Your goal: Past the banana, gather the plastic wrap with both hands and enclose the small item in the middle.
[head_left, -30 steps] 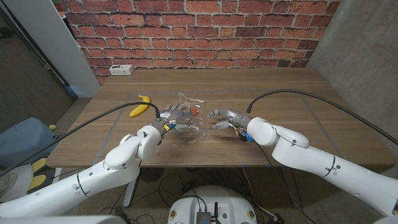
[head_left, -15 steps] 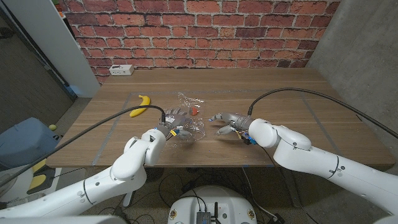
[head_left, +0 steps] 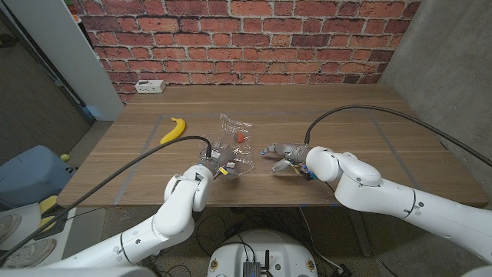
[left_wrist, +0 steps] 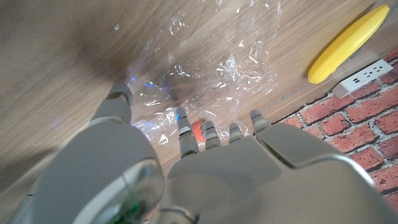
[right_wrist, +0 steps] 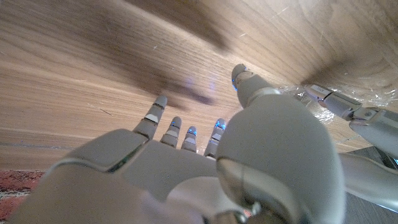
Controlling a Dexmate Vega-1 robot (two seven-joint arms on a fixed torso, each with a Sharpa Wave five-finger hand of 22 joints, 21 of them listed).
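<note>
A crumpled sheet of clear plastic wrap [head_left: 235, 145] lies mid-table, with a small red item [head_left: 241, 137] on it. The yellow banana [head_left: 177, 128] lies to its left. My left hand [head_left: 217, 159] is at the wrap's near edge, fingers spread over the film and holding nothing. In the left wrist view the plastic wrap [left_wrist: 205, 68] spreads beyond my left hand [left_wrist: 205, 168], the red item [left_wrist: 198, 130] peeks between its fingers, and the banana [left_wrist: 348, 43] lies farther off. My right hand [head_left: 278, 152] hovers just right of the wrap with fingers extended. The right wrist view shows my right hand [right_wrist: 205, 155] over bare wood.
A white power strip [head_left: 150, 86] sits at the table's far left corner, by the brick wall. Black cables trail from both forearms across the table. Bare wood stretches to the right of my right hand and along the far side.
My left arm has swung to the right and its hand has drawn back to the wrap's near edge. My right hand has slid slightly to the right, away from the wrap.
</note>
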